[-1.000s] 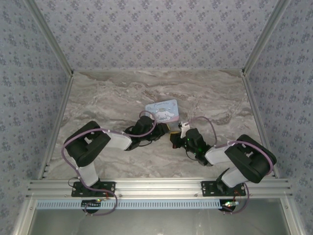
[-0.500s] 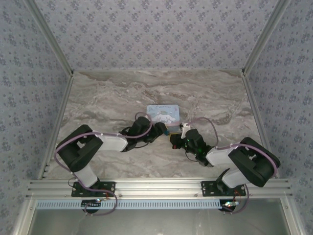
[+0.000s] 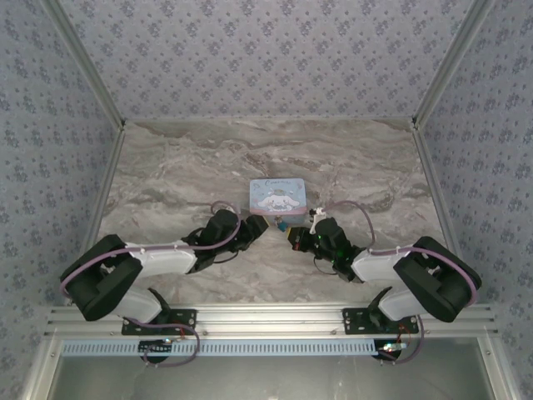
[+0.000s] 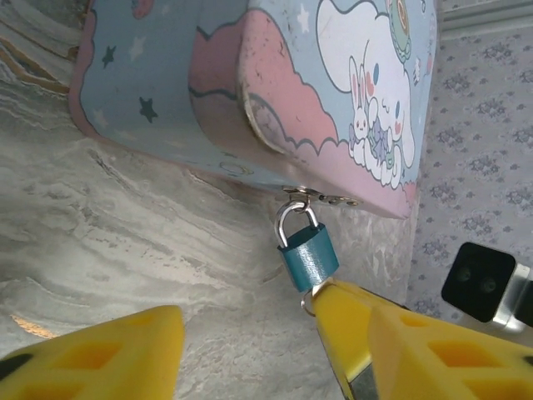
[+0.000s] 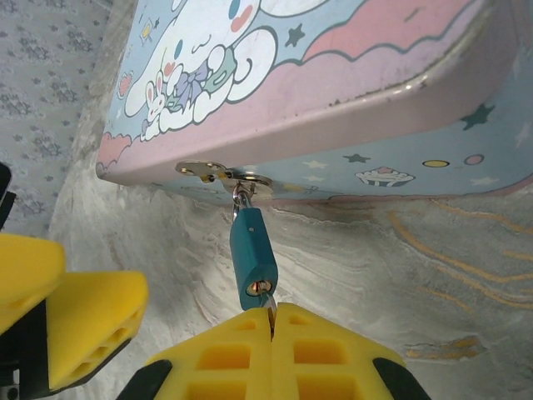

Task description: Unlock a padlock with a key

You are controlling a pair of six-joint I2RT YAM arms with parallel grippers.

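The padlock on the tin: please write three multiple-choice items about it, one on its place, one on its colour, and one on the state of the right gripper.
1. Where does the padlock hang?
A. from the hasp of the tin
B. loose, far from the tin
C. on top of the tin

2. What colour is the padlock's body?
A. red
B. black
C. teal

3. How is the right gripper?
A. wide open
B. shut on the key
C. shut on the tin

Answers:
1 A, it dangles from the hasp at the tin's front edge.
2 C, the body looks teal in both wrist views.
3 B, the yellow fingers meet on the key at the keyhole.
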